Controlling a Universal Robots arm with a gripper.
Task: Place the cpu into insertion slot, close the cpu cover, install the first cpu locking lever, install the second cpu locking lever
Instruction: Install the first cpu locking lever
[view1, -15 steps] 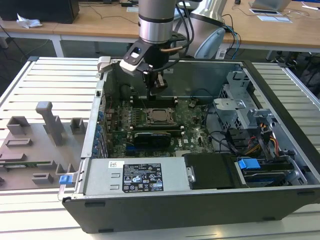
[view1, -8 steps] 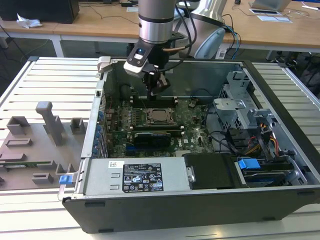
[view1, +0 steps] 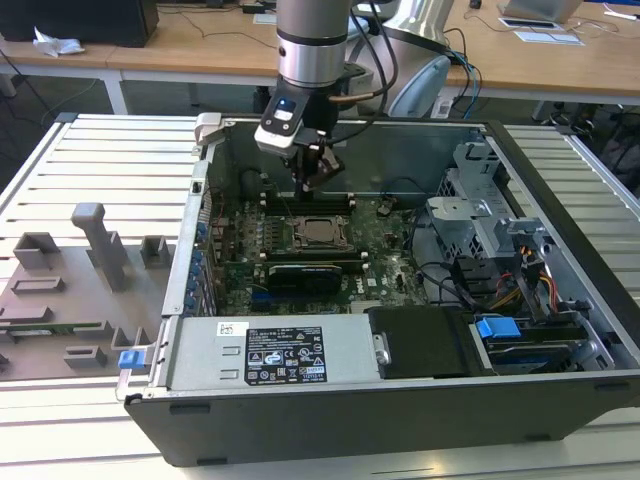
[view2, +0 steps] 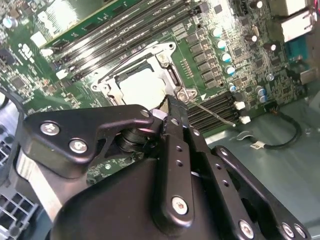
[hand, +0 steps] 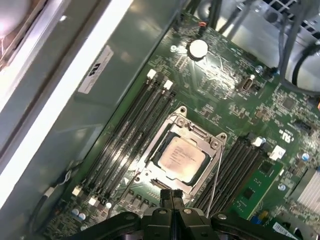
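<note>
1. A robot arm's gripper hangs inside an open computer case. Its fingers are drawn together with nothing visible between them. In the first wrist view the fingertips meet along a single seam.
2. Below and just ahead of those tips sits the cpu. Its dull silver top lies flat in the insertion slot on the green board.
3. The cpu cover, a thin metal frame, lies down around the chip, with the metal top showing through its window. Placing the chip and closing the cover both look done.
4. A thin wire locking lever runs out from the socket corner nearest the gripper and slants away over the memory slots. A second wire runs along the side of the cover. Neither can be seen hooked, and the slanting one looks free.
5. The chip is probably light and rigid, with a smooth top and delicate contacts underneath. It looks best held by opposite edges only, and now that it is seated it should not be pressed or shifted.
6. The cover is likely stiff sheet metal on a hinge, so it would swing rather than bend.
7. The levers appear to be springy steel wire, slim and slippery. They would push back as they are forced down. The bent free end, farthest from the pivot, probably gives the best purchase, while closed fingertips could easily slide off the round wire.
</note>
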